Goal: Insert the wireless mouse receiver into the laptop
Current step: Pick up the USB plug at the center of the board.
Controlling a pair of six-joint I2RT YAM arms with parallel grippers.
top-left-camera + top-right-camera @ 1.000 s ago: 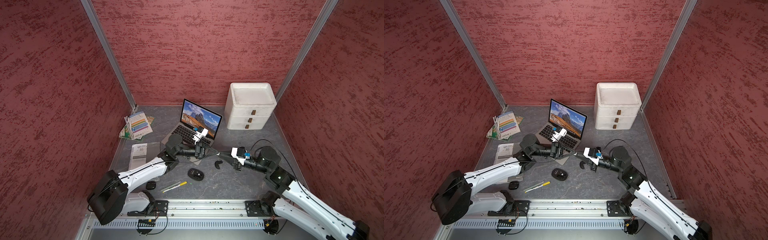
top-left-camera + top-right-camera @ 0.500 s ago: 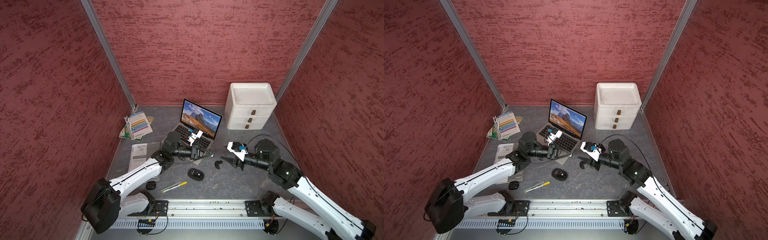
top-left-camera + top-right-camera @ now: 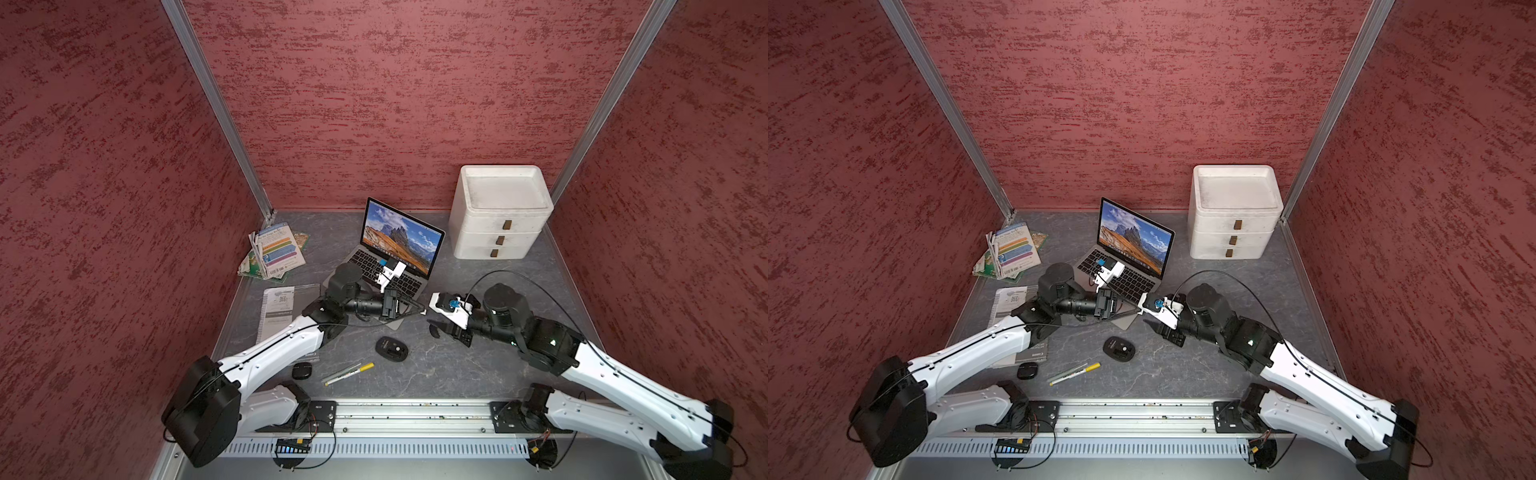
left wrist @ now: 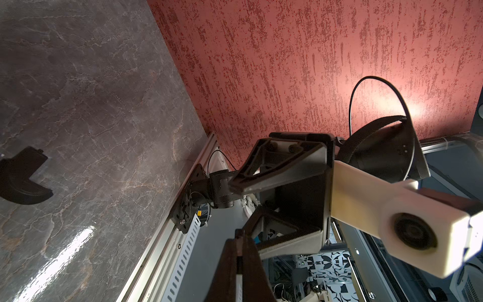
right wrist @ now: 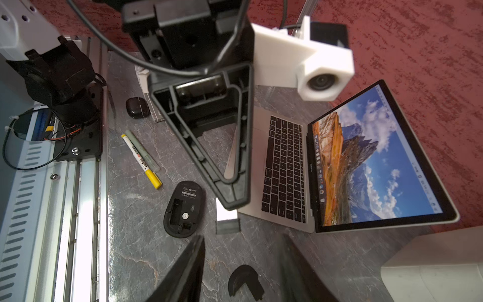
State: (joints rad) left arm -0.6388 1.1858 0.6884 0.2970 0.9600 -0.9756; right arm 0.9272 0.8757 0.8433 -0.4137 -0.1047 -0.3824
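On veined tabletop (image 3: 457,365), slim laptop (image 3: 401,243)

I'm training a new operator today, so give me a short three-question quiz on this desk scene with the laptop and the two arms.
1. True or false: the mouse lies upside down with its battery bay uncovered.
2. How many drawers does the white drawer unit have? A) two B) three C) four
3. Fill in: the right gripper is ___ (open or shut).
Key: 1 true; 2 B; 3 open.
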